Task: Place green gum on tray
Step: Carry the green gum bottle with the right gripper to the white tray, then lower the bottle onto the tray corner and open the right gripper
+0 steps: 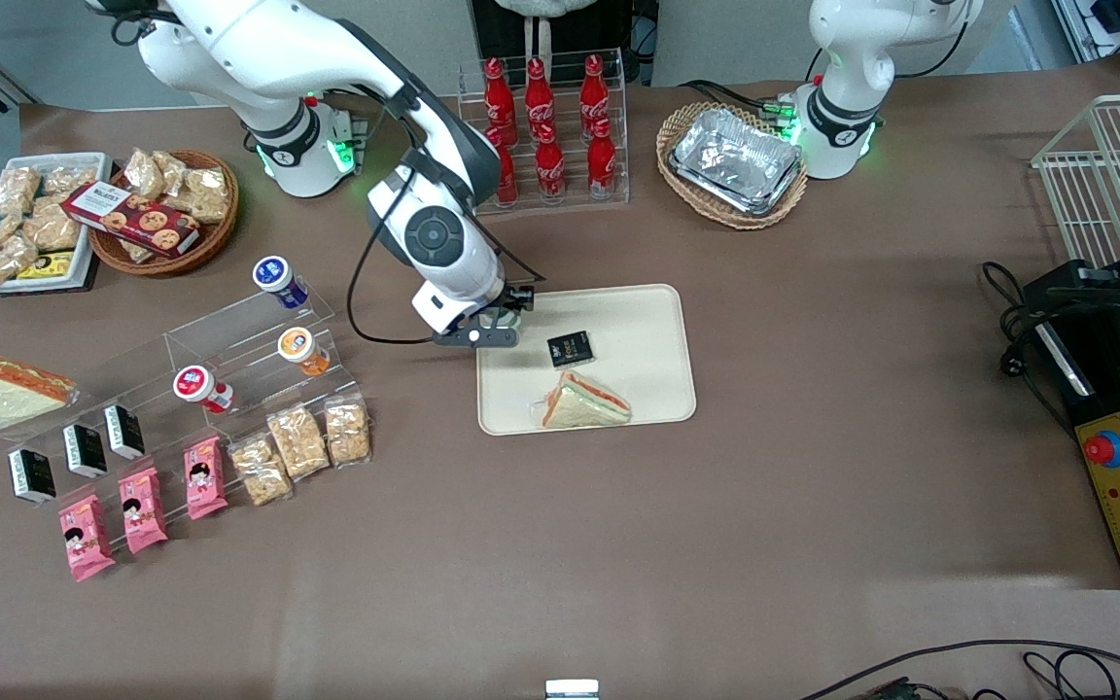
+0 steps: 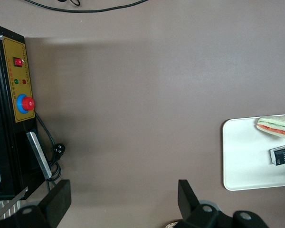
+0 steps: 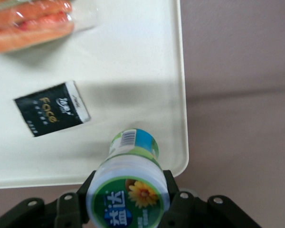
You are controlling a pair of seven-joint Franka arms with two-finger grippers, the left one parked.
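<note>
My tool hung over the corner of the tray that lies nearest my own base, and its fingers were clamped on the green gum, one against each side of the bottle just under the wide lid. In the wrist view the lid faced the camera, green with a white rim and a yellow flower on it, and the greenish body pointed down toward the cream tray. I could not tell whether the bottom of the bottle touched the tray or hung just above it. In the front view my wrist hid almost all of the bottle.

On the tray lay a small black packet near the bottle, and a wrapped sandwich nearer to the front camera than the packet; the two were apart.

Toward my end of the brown surface stood a clear stepped rack carrying a blue-lidded bottle, an orange-lidded bottle and a red-lidded bottle. Farther from the front camera than the tray stood a clear stand of red cola bottles.
</note>
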